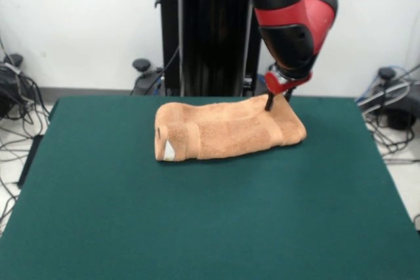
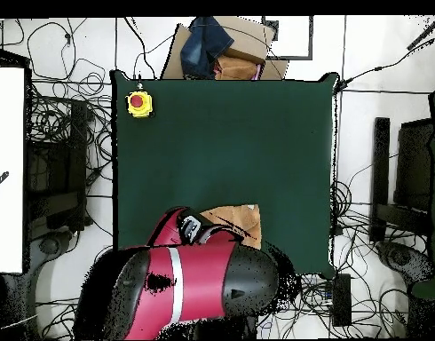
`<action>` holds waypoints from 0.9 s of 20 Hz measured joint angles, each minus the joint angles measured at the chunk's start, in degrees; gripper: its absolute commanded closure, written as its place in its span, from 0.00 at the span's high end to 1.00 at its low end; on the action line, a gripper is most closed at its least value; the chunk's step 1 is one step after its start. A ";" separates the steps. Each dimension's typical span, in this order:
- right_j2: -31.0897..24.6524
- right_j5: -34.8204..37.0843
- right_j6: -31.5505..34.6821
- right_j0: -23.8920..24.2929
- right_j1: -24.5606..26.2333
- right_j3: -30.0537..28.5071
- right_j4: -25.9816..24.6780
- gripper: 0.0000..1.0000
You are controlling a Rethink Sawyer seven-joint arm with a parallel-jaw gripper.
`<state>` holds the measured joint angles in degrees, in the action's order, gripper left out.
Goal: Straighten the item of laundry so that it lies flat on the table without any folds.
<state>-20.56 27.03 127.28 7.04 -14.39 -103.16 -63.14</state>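
The end effector (image 1: 278,100), two short dark prongs under a red wrist piece, stands at the far right corner of the folded orange-tan terry-cloth towel (image 1: 226,132). The prongs are wide open with their tips at or just into the cloth. Whether a layer lies between them cannot be made out from the front view, and in the overhead view the red and black arm (image 2: 190,280) hides them completely.

The towel lies as a thick, folded bundle on the dark green felt tabletop (image 1: 197,221), towards the far side and a little right of centre in the front view. A small white tag (image 1: 169,151) shows at its left end, and a woven band runs across the upper layer.

Risks, as I judge them:
- If the prongs catch every layer rather than only the top one, a lift or pull would likely drag the whole bundle and leave it folded.
- If they hold only a few loops of terry, the cloth may slip free partway and drop back into a new crease.
- The towel lies near the tabletop's far edge, so a pull in that direction could carry part of it over the side.
- The yellow box with a red button (image 2: 139,103) sits at a distant corner and seems well clear.
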 measured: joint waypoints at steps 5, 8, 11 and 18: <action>0.00 0.00 0.00 0.00 0.00 0.00 -0.01 1.00; 0.00 0.00 0.00 0.00 0.01 0.00 -0.01 1.00; 0.00 0.00 0.00 0.00 0.03 0.00 0.00 1.00; 0.00 0.00 0.00 0.00 0.07 0.05 -0.01 0.00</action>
<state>-20.56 27.03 127.28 7.04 -14.31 -103.11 -63.15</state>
